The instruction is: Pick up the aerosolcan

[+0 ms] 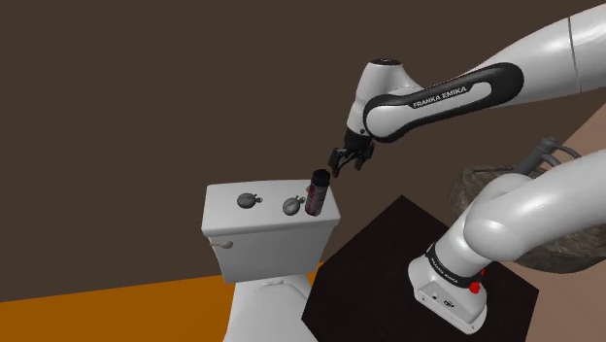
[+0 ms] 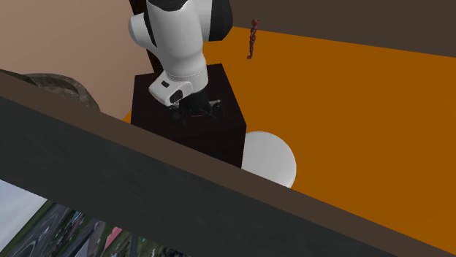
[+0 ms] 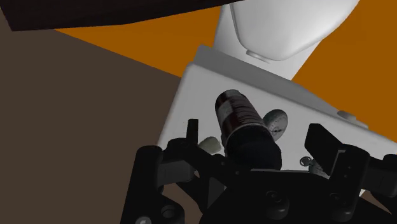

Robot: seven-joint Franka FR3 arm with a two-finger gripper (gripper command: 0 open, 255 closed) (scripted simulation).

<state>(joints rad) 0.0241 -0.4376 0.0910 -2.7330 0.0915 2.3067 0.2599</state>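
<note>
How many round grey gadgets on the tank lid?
2. One gadget near the middle of the tank lid; the other beside the aerosol can, on its left in the shoulder view. Can might hide another.

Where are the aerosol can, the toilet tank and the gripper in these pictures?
aerosol can (image 1: 317, 194): shoulder view, middle of its dark body.
toilet tank (image 1: 277, 251): shoulder view, its white front wall.
gripper (image 1: 347, 168): shoulder view, midway between its open fingertips.

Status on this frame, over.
Black two-finger gripper open, hovering above target. Dark maroon aerosol can upright at end of white toilet tank lid. Small grey round object close beside can.
</note>
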